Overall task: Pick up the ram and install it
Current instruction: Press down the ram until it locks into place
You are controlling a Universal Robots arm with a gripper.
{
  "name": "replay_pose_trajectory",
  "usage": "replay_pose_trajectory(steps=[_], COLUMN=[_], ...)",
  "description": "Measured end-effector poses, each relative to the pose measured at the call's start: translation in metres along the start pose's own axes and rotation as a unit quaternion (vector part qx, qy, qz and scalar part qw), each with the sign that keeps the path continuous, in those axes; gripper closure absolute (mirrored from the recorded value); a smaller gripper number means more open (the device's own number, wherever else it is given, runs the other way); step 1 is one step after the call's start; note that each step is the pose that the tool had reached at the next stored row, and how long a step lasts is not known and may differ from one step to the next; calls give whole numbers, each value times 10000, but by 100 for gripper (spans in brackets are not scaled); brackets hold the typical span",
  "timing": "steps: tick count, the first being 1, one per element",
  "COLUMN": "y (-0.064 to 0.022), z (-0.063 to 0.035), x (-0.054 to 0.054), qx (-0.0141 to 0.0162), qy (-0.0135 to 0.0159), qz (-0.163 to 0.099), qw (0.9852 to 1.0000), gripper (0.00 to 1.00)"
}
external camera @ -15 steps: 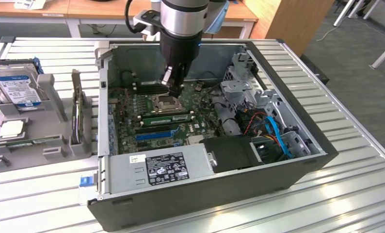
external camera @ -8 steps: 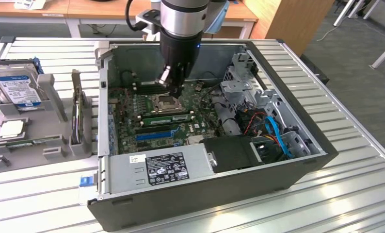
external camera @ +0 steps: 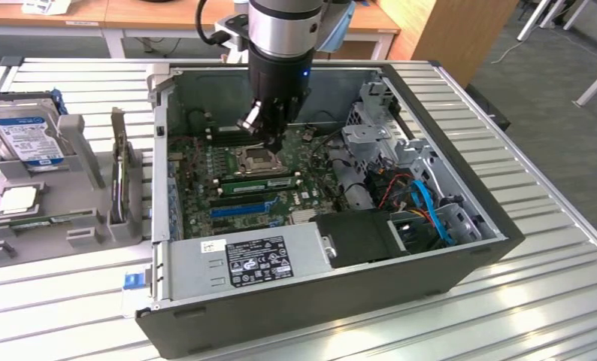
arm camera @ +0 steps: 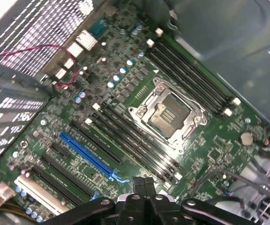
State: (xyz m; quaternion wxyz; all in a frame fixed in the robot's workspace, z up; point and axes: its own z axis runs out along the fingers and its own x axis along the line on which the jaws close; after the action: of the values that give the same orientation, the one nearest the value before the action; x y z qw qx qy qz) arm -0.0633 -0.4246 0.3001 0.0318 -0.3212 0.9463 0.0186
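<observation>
1. While the tool [external camera: 269, 138] hung fully closed and empty above the motherboard's [external camera: 240, 171] square metal socket [arm camera: 166, 115], it gripped nothing.
2. One flat green ram [external camera: 259, 183] stick sat in a slot beside the socket.

A ribbed metal table [external camera: 539, 301] carries an open computer case [external camera: 379, 301] and, at the exterior view's left, a grey parts holder [external camera: 78, 229].

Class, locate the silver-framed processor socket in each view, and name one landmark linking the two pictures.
Exterior view: the processor socket sits central on the motherboard in the open case.
Wrist view: processor socket lies between two banks of black memory slots.
Shared landmark: the blue expansion slot.
</observation>
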Motion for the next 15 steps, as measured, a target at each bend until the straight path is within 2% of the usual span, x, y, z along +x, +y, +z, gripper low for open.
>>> replay_pose_trajectory(steps=[7,15], y=[2,46], z=[7,14], x=[-1,31], qx=[30,48], qy=[-7,-11], qz=[426,652], qw=[9991,9979], gripper=[90,90])
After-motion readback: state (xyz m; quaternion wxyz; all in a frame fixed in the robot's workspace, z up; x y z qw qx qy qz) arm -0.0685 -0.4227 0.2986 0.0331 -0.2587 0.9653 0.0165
